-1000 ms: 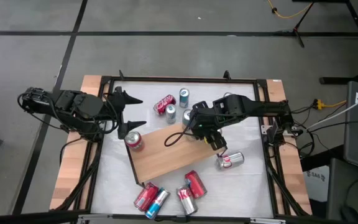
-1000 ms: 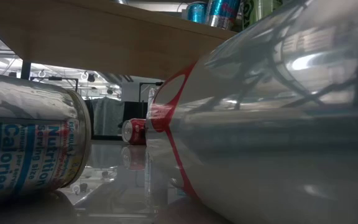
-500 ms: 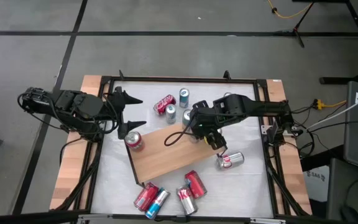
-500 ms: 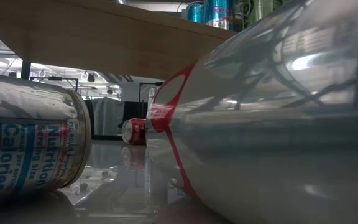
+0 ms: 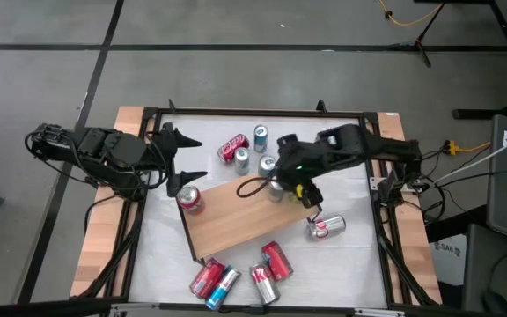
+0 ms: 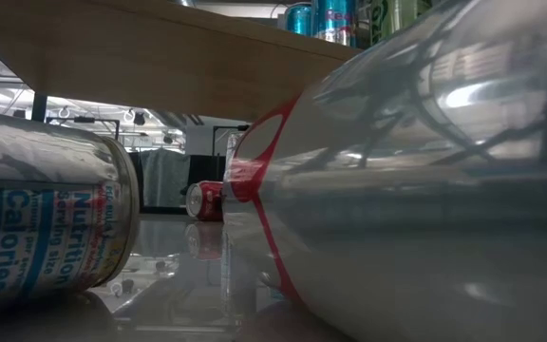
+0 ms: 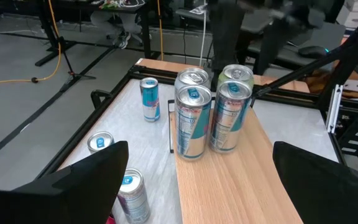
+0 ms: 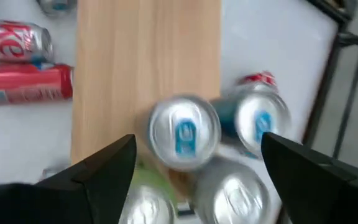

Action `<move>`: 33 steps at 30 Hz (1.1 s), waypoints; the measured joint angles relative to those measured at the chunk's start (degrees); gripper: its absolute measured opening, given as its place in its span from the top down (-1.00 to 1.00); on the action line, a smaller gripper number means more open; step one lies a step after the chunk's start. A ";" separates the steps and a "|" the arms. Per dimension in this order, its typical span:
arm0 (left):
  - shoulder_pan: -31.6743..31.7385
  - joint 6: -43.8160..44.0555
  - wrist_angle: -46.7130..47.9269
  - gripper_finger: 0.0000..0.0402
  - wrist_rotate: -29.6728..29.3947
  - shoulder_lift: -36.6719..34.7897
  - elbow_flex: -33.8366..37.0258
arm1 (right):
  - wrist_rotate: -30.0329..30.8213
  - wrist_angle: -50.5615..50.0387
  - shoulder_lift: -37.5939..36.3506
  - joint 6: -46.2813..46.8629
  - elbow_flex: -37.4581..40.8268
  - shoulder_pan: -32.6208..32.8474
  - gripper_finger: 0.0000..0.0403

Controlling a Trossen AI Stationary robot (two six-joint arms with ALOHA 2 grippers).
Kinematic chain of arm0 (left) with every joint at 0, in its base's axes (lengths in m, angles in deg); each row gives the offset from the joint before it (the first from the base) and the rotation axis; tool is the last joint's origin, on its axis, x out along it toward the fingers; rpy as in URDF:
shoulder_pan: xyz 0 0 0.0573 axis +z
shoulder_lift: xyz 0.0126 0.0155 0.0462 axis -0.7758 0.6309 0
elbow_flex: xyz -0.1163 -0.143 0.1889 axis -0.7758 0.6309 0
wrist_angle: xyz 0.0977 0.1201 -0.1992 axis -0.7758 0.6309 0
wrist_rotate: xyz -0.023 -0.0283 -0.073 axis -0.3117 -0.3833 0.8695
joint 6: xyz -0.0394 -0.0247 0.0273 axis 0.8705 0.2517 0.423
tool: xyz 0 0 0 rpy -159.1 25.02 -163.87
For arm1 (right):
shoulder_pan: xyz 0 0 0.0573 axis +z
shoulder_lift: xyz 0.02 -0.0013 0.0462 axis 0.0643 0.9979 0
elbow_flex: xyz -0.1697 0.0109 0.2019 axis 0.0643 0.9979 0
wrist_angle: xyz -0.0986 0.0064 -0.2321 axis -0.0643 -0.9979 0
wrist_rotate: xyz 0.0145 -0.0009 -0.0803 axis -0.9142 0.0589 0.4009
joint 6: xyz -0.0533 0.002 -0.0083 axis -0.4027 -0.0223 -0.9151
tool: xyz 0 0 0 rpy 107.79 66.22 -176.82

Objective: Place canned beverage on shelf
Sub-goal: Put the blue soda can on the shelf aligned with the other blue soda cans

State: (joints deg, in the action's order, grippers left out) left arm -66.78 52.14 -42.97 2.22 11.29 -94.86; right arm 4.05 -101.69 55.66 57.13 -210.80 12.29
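Right gripper [image 8: 194, 180]: we see it spread and empty above the cans [image 7: 211, 109], apparently after release.
Cans: upright, clustered at one end of the shelf [image 5: 236, 220].
Left gripper [image 5: 179, 158]: spread wide, waiting off the shelf's corner.

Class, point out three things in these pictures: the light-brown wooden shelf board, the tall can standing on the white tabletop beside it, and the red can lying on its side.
Light-brown wooden shelf board [image 7: 241, 186]: left wrist view, bare top surface.
Tall blue-and-silver can [image 7: 149, 99]: left wrist view, side wall.
Red can lying down [image 8: 27, 84]: right wrist view, side wall.
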 joint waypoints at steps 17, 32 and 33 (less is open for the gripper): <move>9.51 -1.25 0.72 -0.97 0.97 0.02 0.02 | -3.27 -1.39 -15.53 7.23 6.85 -16.46 -0.66; 33.80 -2.95 -16.97 -0.97 25.39 -5.42 27.17 | -10.63 17.55 -34.92 5.88 48.57 -39.25 -0.66; 35.00 -2.93 -18.43 -0.97 26.12 -6.10 29.05 | -11.14 19.16 -35.16 5.88 50.43 -40.58 -0.66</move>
State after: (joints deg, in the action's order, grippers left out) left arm -31.78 49.20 -61.40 28.33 5.19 -65.80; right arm -7.09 -82.53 20.50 63.01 -160.37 -28.30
